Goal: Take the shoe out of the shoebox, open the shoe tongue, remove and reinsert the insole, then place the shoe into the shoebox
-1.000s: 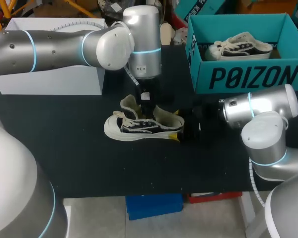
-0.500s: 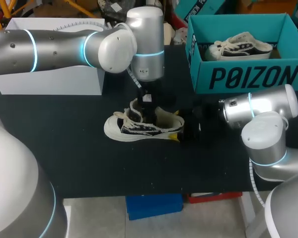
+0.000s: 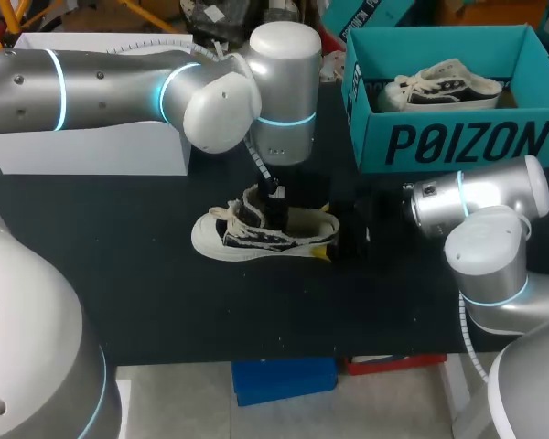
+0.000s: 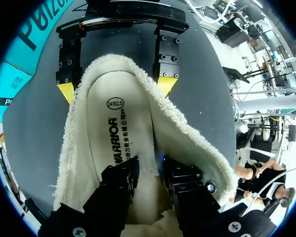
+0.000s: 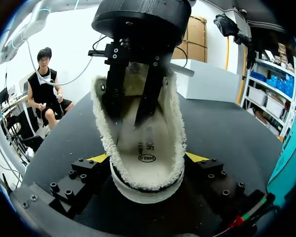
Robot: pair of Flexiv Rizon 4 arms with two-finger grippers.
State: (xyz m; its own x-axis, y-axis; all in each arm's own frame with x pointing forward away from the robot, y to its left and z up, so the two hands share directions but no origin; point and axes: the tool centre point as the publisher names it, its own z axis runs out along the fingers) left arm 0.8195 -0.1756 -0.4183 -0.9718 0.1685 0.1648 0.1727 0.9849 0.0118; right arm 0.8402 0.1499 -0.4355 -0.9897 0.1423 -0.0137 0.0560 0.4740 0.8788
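Observation:
A black-and-cream shoe (image 3: pixel 247 236) with a fleece lining lies on the black table, toe to the left. My right gripper (image 3: pixel 334 236) is shut on its heel, one yellow tip on each side (image 5: pixel 149 158). From above, my left gripper (image 3: pixel 274 208) reaches down into the shoe's mouth. Its fingers (image 4: pixel 121 182) stand slightly apart, open, with the tips on the cream insole (image 4: pixel 113 128), which lies flat inside the shoe. Behind the right arm stands the teal shoebox (image 3: pixel 439 137).
A second shoe (image 3: pixel 439 84) lies inside the teal shoebox at the back right. A white box (image 3: pixel 101 151) stands at the back left, under my left arm. The table's front strip and left side are bare.
My left gripper has shifted slightly in the shoe's mouth, and its fingers have parted. The raised tongue has sunk lower. The right arm and the shoe have stayed put.

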